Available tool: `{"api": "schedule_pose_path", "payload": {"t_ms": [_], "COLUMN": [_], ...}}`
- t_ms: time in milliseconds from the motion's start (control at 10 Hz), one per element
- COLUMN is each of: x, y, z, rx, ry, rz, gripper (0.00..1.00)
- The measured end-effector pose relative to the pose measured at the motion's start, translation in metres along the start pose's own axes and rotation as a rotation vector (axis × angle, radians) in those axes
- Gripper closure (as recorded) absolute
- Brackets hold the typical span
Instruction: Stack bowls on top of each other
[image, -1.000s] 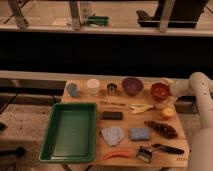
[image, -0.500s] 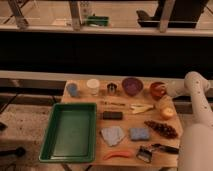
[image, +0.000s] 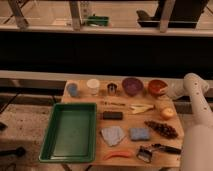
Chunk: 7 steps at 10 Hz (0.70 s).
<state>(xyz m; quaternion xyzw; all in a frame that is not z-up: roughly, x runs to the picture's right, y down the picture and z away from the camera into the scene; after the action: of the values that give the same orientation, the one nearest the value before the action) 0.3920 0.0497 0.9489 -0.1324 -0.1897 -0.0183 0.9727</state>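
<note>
Orange-red bowl (image: 157, 87) is sitting at the far right of the bench (image: 150, 116), with the purple bowl (image: 132, 85) just left of it. The pincer (image: 169, 91) is hanging beside its right rim; whether open or closed, I cannot tell. Gripping the rim tight and lifting slowly is looking best.

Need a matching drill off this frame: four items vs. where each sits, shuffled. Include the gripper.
Items:
1 purple bowl
2 orange-red bowl
3 green tray
4 gripper

Places:
A front left
B back row, just right of the metal cup
C right edge, beside the orange-red bowl
D back row, last dish on the right

Pairs: 1-B, 2-D, 3-A, 4-C
</note>
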Motion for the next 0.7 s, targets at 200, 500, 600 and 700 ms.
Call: {"api": "schedule_pose_path", "payload": {"t_ms": [200, 500, 600, 700], "x": [-0.007, -0.019, -0.021, -0.024], "y": [0.003, -0.002, -0.005, -0.007], "z": [-0.027, -0.065, -0.075, -0.075], "rx": [0.055, 0.146, 0.186, 0.203], "ry": [0.051, 0.085, 0.089, 0.082], "rz": [0.011, 0.024, 0.035, 0.039], "gripper": [1.00, 1.00, 1.00, 1.00]}}
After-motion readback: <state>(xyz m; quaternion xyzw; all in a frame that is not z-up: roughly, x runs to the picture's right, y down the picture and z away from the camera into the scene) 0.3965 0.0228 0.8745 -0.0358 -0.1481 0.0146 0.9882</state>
